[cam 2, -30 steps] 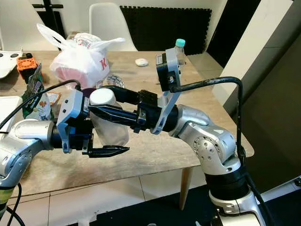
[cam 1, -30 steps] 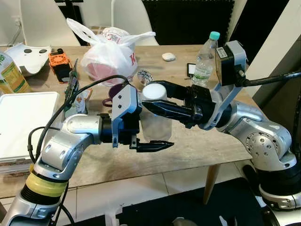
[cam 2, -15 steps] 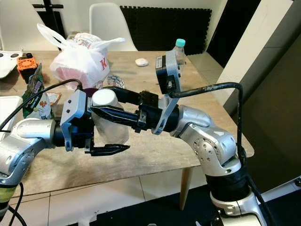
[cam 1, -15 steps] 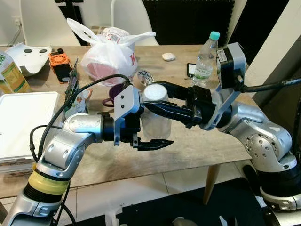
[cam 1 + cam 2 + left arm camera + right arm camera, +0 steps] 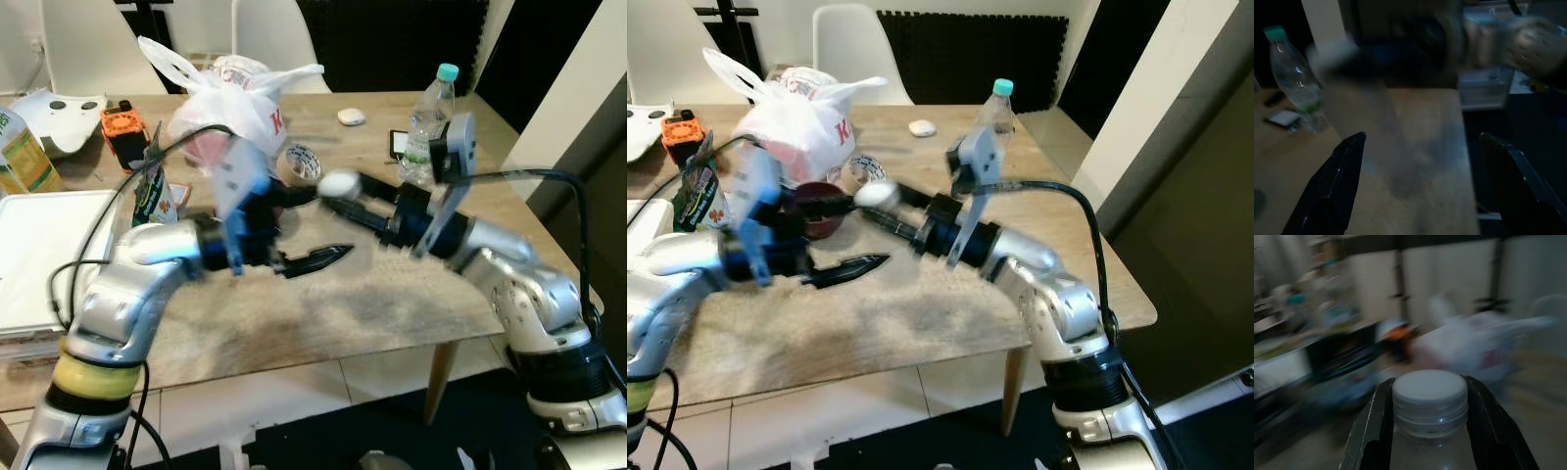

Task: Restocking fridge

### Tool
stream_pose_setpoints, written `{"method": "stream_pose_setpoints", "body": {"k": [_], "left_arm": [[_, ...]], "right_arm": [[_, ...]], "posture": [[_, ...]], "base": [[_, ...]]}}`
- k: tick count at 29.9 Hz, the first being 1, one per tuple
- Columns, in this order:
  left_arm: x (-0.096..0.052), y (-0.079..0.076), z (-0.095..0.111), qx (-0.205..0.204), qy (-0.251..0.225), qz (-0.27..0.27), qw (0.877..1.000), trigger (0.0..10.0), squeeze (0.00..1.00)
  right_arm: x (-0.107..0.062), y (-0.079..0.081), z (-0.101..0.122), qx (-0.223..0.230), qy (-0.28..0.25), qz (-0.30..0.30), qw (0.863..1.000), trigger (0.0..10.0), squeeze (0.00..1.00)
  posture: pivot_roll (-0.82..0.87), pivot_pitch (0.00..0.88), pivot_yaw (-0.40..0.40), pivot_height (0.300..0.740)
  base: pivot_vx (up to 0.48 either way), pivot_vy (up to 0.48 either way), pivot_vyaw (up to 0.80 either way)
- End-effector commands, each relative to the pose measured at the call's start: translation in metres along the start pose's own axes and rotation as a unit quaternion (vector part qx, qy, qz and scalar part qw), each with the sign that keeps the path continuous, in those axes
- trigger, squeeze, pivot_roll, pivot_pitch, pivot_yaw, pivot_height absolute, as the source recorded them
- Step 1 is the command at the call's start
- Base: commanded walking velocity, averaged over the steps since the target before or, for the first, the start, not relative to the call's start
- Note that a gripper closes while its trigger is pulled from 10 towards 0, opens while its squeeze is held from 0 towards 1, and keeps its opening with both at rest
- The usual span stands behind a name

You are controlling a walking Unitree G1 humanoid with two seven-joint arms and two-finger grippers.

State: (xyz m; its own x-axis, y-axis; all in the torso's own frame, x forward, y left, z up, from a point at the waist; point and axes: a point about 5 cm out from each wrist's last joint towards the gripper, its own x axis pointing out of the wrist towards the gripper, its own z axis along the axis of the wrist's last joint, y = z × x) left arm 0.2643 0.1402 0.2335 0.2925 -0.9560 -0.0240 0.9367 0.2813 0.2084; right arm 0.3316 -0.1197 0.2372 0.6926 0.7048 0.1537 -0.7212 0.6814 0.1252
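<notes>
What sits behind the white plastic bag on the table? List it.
Behind the white plastic bag stands a white chair against a dark wall. The table hides the chair's seat and legs.

You see two jointed silver metal arms [image 5: 147, 269], a yellow band [image 5: 93, 377], looping black cables [image 5: 534, 181] and long black tapered fingers [image 5: 313, 259].

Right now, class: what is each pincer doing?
Left pincer: open, holding nothing.
Right pincer: shut on the white-capped bottle, gripped at its neck.
</notes>
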Motion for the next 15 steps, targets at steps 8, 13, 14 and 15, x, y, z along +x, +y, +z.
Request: {"method": "stream_pose_setpoints", "body": {"k": [8,13,14,15], "left_arm": [[-0.007,-0.003,-0.016,-0.053,-0.011,0.082,0.995,10.0,0.0],[-0.001,0.014,-0.025,-0.059,-0.021,0.194,0.979,10.0,0.0],[0.006,0.025,-0.031,-0.067,-0.022,0.272,0.96,10.0,0.0],[0.01,0.029,-0.032,-0.07,-0.027,0.297,0.952,10.0,0.0]], "right_arm": [[-0.028,-0.052,0.027,-0.029,-0.103,-0.229,0.968,10.0,0.0],[-0.04,-0.06,0.029,-0.062,-0.111,-0.301,0.945,10.0,0.0],[-0.051,-0.062,0.027,-0.068,-0.127,-0.344,0.928,10.0,0.0],[-0.056,-0.062,0.025,-0.08,-0.129,-0.359,0.921,10.0,0.0]], "posture": [[0.01,0.068,-0.07,0.74],[0.0,0.069,-0.058,0.74],[-0.02,0.076,-0.042,0.74],[-0.02,0.076,-0.042,0.74]], "base": [[0.0,0.0,0.0],[0.0,0.0,0.0],[0.0,0.0,0.0],[0.0,0.0,0.0]]}}
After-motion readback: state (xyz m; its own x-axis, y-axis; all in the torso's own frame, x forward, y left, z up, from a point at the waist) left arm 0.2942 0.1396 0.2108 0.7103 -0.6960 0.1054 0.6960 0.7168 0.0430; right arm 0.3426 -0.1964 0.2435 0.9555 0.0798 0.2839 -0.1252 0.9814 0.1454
